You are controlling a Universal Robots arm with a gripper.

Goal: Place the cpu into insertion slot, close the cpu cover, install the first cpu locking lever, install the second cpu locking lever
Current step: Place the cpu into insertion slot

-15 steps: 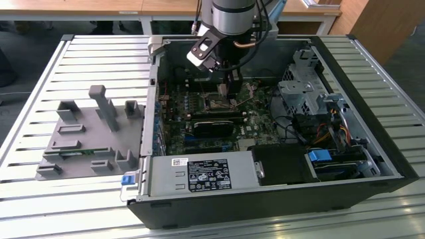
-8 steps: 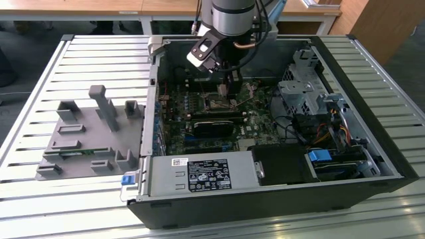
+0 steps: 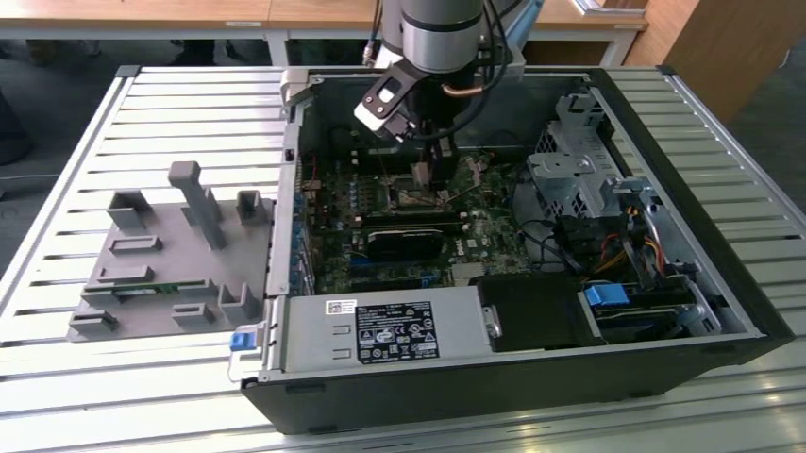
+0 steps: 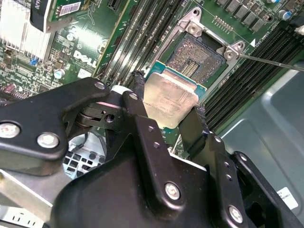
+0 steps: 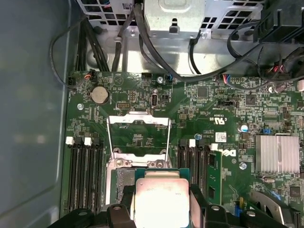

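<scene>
The exterior view looks down at a slant from well above the open computer case (image 3: 504, 387) and takes in the whole case. Both wrist views hang close above the green board (image 5: 190, 118) (image 4: 90, 47) inside that case. The first wrist view faces almost straight down and the second wrist view slants across. Both share the socket (image 5: 122, 183) (image 4: 197, 54) and the chip (image 5: 159, 202) (image 4: 171, 102).

Silver-grey cpu (image 4: 171, 102), green-edged. Black gripper (image 4: 168, 97). Green board (image 5: 199, 118) with fine pale tracing. Dark slot (image 4: 197, 54), speckled with gold pins. Silvery cover (image 5: 137, 118). Ribbed silver heatsink (image 5: 277, 153). Black case (image 3: 504, 387); at its 9 o'clock in the exterior view, grey jig (image 3: 164, 255), white slatted table (image 3: 126, 396), blue tab (image 3: 243, 342).
</scene>
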